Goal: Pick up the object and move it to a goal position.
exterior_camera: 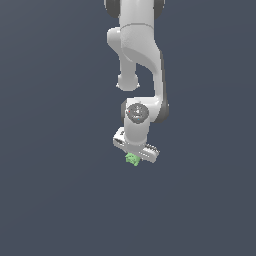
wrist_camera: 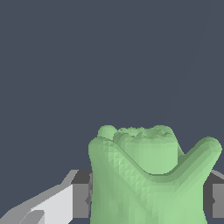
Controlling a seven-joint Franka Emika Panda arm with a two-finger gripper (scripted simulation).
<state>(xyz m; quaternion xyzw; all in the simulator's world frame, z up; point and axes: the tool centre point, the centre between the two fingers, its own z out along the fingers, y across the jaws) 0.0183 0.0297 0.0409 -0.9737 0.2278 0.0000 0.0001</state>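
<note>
The light-green lumpy object (exterior_camera: 132,159) sits right under my white gripper (exterior_camera: 134,157) in the exterior view, mostly covered by the hand. In the wrist view the object (wrist_camera: 148,175) fills the space between my two fingers, whose dark pads (wrist_camera: 81,197) press against its sides. The gripper is shut on the object. Whether it rests on the floor or is lifted cannot be told.
A plain dark grey floor (exterior_camera: 55,200) spreads all around. The white arm (exterior_camera: 140,55) reaches down from the exterior view's top middle. No goal marker shows in either view.
</note>
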